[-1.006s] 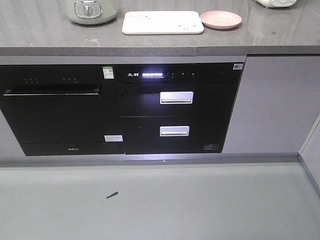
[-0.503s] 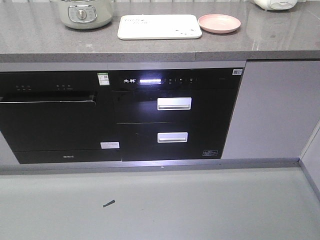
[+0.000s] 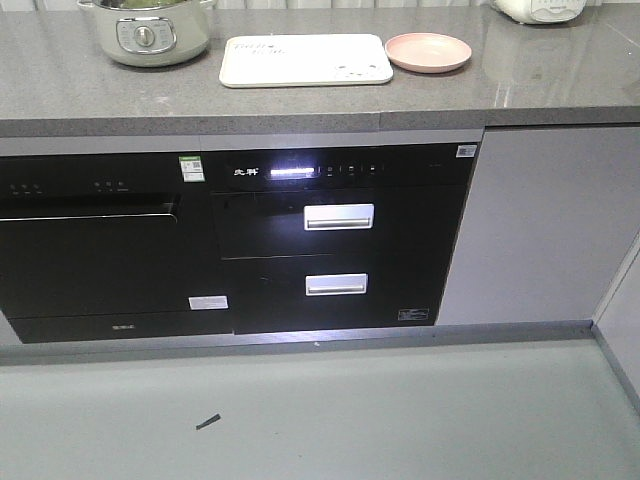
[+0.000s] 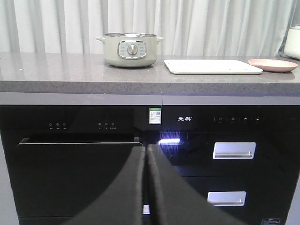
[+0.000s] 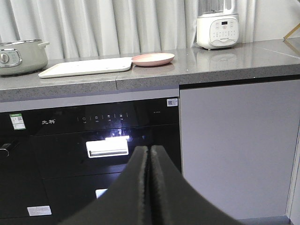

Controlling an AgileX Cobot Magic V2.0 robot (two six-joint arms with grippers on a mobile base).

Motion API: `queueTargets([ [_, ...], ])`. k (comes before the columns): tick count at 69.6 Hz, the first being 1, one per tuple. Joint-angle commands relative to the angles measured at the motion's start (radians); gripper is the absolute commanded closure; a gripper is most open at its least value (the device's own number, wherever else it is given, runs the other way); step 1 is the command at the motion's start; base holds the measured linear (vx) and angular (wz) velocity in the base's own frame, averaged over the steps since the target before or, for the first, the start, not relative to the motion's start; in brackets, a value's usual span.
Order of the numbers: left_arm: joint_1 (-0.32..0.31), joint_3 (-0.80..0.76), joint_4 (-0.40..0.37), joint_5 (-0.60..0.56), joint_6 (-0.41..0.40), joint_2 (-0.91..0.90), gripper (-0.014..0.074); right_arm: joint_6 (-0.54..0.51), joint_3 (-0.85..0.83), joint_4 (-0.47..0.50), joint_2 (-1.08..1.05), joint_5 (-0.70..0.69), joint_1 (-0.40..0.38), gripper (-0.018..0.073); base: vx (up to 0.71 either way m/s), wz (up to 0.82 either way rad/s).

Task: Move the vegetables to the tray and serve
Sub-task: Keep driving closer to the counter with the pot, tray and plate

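front-facing view showed tray [image 3: 305, 60] bare, pot [image 3: 148, 30] left of it; left gripper [image 4: 146, 147] and right gripper [image 5: 150, 149] closed (empty); approach step, vegetables pickup next.

This is a kitchen with home-style fittings. A grey speckled stone countertop [image 3: 300, 105] runs above built-in black glass appliances: a pull-down door unit [image 3: 90, 260] on the left and, beside it, a two-drawer unit [image 3: 338, 250] with silver handles and a lit control strip [image 3: 290, 172]. A plain grey cabinet door [image 3: 540, 220] fills the right. On the counter stand a pale green electric pot [image 3: 147, 32], a cream tray [image 3: 305, 60], a round pink plate [image 3: 428, 51] and a white blender [image 5: 217, 26]. White curtains [image 4: 211, 28] hang behind.
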Motion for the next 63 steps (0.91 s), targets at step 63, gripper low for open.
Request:
queueTargets([
  [63, 0.002, 0.022, -0.003, -0.077, -0.006, -0.013, 0.0602, -0.004, 0.015, -0.011, -0.008, -0.077, -0.006, 0.0562, 0.06, -0.03],
])
